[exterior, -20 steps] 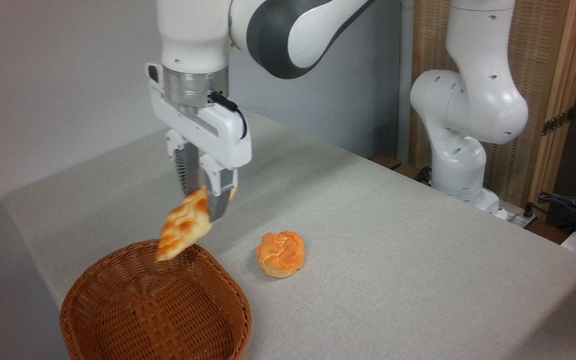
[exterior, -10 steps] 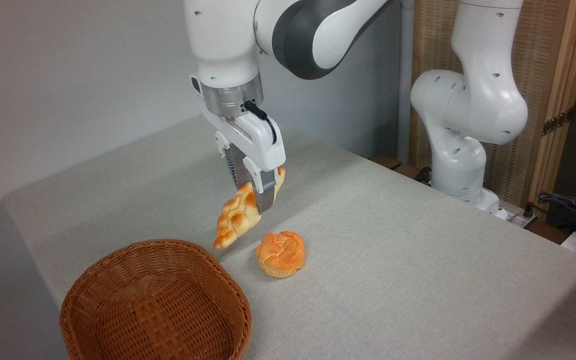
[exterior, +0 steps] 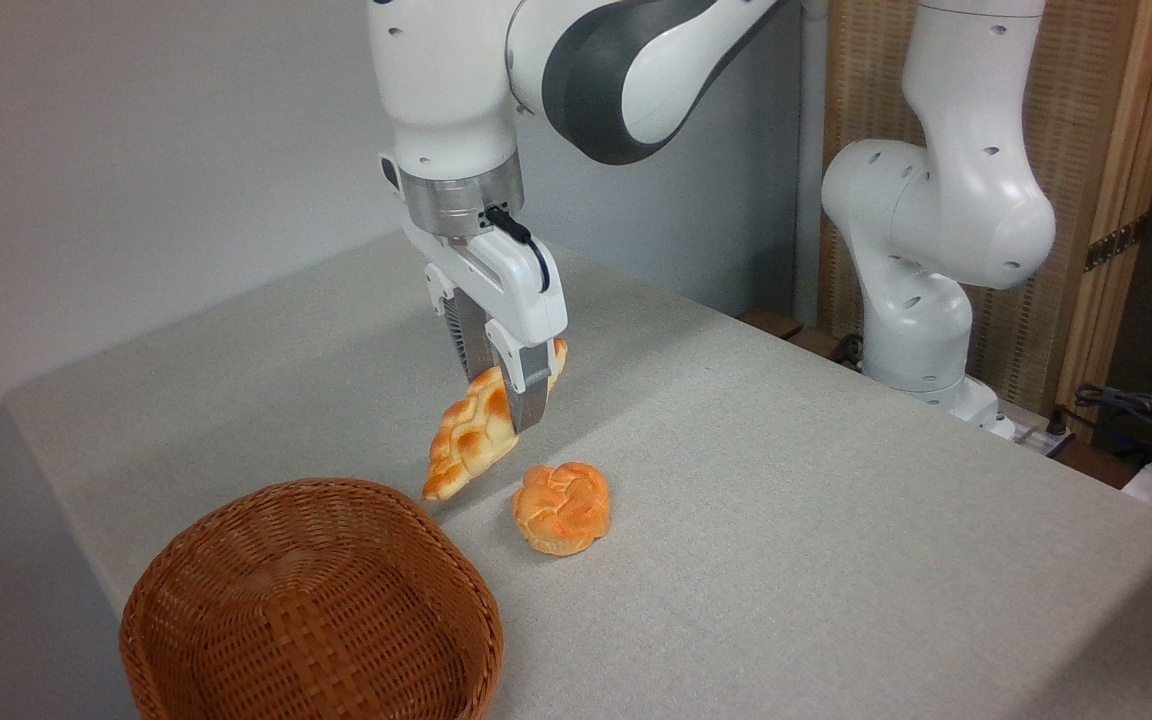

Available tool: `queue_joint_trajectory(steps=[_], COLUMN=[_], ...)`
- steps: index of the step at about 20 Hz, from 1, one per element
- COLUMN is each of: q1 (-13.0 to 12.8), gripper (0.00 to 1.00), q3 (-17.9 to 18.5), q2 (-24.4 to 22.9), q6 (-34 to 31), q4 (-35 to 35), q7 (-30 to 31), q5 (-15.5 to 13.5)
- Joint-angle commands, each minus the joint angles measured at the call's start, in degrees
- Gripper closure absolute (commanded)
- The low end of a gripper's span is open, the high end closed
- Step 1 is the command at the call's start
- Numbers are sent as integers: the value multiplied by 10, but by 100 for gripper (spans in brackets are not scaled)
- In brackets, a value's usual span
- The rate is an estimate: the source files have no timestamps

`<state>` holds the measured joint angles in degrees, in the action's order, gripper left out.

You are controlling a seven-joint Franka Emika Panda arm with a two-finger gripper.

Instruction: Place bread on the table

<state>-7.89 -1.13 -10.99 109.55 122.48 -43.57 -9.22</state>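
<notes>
your gripper (exterior: 516,405) was part open around the bread (exterior: 476,440), near its upper end, with a bit of loaf poking out past the fingers at about 1 o'clock. the bread hung below and toward 7 o'clock from the claw, long axis tilted, running from 1 o'clock up at the fingers down to 7 o'clock at the pointed tip. that low tip looked very close to the table (exterior: 786,520), maybe just touching; couldn't tell for sure from this angle. so the loaf was out over the cloth and clear of the basket (exterior: 311,610), which sat at 7 o'clock from the tip, its rim near but apart. the round roll (exterior: 561,507) lay on the cloth at about 4 o'clock from the tip, just beside it, not touching as far as i could see.

judgement: placing step, nearly done. what your next move turned on was that tilt: the tip would land first, so the loaf would likely tip over along its long axis when freed, either toward the basket rim or toward the roll. easing down before opening further seemed safer.

surface: light grey speckled cloth, flat. room: plain grey wall behind, arm base (exterior: 921,330) at the table's 2 o'clock edge, slatted wooden screen (exterior: 1106,200) and cables (exterior: 1146,420) at the far right.
</notes>
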Motion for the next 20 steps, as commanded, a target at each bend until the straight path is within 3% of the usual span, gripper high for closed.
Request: queue_joint_trajectory(steps=[1, 8, 15, 18, 20], q1=[-4, -4, -1, 2, 3], gripper=[0, 0, 0, 0, 0], q3=[5, 6, 6, 9, 22], q2=[2, 0, -8, -7, -7], q6=[16, 15, -24, -46, -48], q4=[-4, -22, -112, -123, -124], q7=[-6, -6, 49, 56, 58], q5=[2, 4, 6, 38, 40])
